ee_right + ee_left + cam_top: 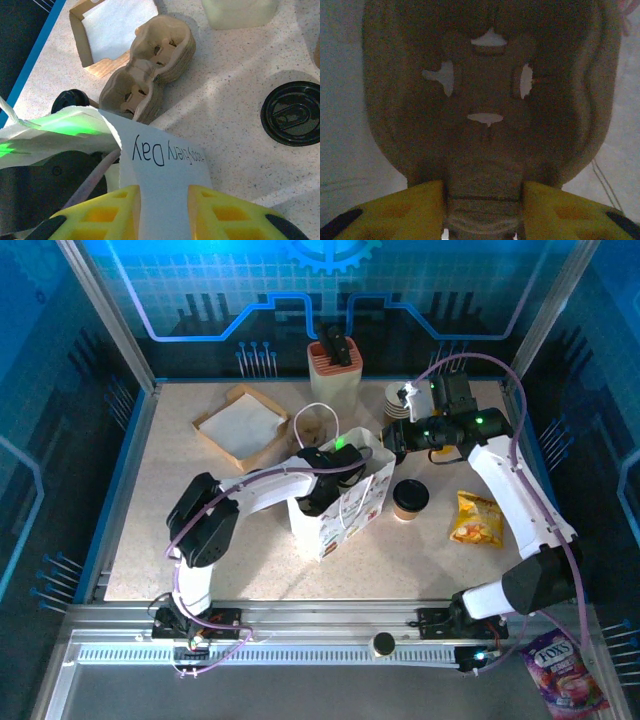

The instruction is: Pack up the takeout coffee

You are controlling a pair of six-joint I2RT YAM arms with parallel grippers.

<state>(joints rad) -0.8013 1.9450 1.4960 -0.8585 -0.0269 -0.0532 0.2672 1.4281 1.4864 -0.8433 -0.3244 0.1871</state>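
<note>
**Several coffees, one bag, two grippers**

One takeout coffee [410, 498] stands lidded on the table [200, 540], just right of the single paper bag [345, 508]. The left gripper [484, 189] straddles one pulp carrier [485, 90], and the right gripper [164, 194] straddles the bag wall. Whether either is clamped, I cannot tell.

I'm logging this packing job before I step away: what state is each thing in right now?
paper bag: upright, mouth open.
cup carrier: between the left hand's fingers; grip unclear.
right hand: fingers astride the bag's wall; grip unclear.
coffee cup: upright on the table, lidded, outside the bag.
carrier stack: nested, on the table.
snack packet: lying flat.
</note>
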